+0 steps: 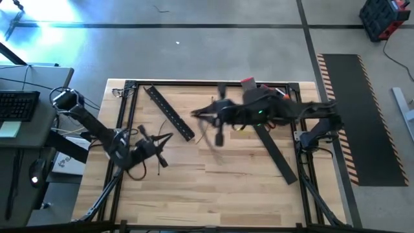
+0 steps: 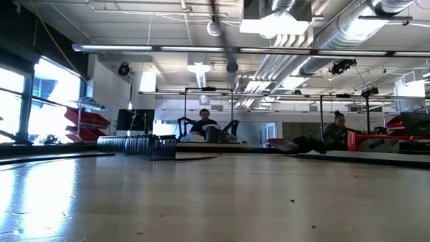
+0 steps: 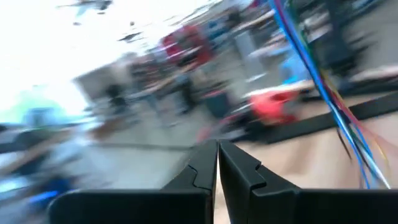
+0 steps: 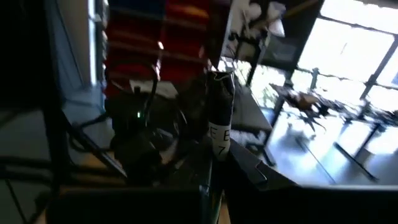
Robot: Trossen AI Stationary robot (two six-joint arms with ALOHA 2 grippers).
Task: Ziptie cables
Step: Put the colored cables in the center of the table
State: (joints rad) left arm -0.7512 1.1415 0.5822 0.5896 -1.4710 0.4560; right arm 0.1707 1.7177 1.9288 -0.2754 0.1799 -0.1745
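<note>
Both arms are hanging over the pale wooden counter (image 1: 213,188), only the right one gripping anything. The left pincer (image 1: 167,138) is sitting near the left edge with its two dark fingers (image 3: 239,171) pressed together, empty. The right pincer (image 1: 197,114) is reaching in over the middle, pinched closed on the thin cables.

The thin, multicoloured, flexible cables (image 1: 208,141) are hanging from the right pincer, to the right of a flat black perforated bar (image 1: 169,112), faint in the high view; I can't count the strands. A second flat black bar (image 1: 277,154) is lying toward the right.

Judging by looks, the cables are going to be light, floppy and prone to splaying. Best grab is probably mid-length, strands gathered first, since an end grip would be letting them fan out.
</note>
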